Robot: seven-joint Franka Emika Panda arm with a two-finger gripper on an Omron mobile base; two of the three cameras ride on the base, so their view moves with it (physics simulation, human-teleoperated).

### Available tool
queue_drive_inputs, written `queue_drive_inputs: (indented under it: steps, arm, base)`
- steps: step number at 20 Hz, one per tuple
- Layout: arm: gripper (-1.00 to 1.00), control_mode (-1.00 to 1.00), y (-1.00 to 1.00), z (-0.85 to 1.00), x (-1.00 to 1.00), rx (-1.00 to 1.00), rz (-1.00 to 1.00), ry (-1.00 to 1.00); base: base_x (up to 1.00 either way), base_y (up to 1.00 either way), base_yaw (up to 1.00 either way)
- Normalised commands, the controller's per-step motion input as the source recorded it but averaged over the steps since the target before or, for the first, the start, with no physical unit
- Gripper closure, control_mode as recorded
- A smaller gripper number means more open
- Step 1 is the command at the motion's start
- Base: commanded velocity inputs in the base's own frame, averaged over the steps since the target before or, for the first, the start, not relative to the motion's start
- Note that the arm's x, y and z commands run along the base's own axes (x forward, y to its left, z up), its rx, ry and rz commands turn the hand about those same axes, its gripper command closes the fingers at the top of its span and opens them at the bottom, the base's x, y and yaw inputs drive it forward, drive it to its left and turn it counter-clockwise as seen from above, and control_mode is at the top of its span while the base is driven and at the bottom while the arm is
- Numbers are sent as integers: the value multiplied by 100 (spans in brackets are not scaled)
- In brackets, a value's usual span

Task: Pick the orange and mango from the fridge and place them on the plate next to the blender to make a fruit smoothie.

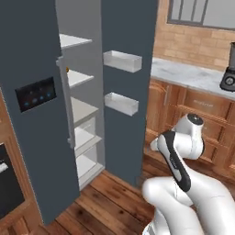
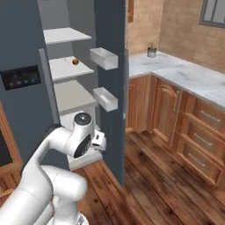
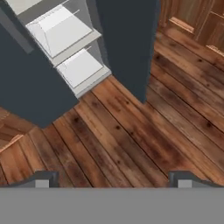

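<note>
The slate-grey fridge (image 1: 126, 27) (image 2: 109, 39) (image 3: 127, 39) stands with both doors swung open and its white shelves bare to view. On the second shelf lies one small orange-brown fruit with a dark patch, the mango (image 2: 75, 61); a sliver of it peeks past the door edge (image 1: 67, 69). The orange is hidden. My gripper (image 2: 99, 141) (image 3: 113, 180) hangs low in front of the fridge, pointing down at the wooden floor, open and holding nothing. The dark blender (image 1: 228, 73) stands on the counter far to the right. The plate is out of view.
Two white door bins (image 1: 122, 61) (image 2: 104, 59) jut from the right fridge door (image 2: 110, 110) beside my arm. Wooden base cabinets (image 2: 193, 132) under a marble counter (image 2: 184, 74) run along the right. A small potted plant (image 2: 152, 50) sits in the counter's corner. Plank floor (image 3: 131, 131) lies below.
</note>
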Motion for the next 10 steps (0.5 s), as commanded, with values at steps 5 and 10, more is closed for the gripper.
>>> queue_drive_inputs:
  steps: [5,10]
  arm:
    - [-100,100,0,0,0,0,0,0]
    - [-100,100,0,0,0,0,0,0]
  base:
    - [84,71,24]
    - [98,3,34]
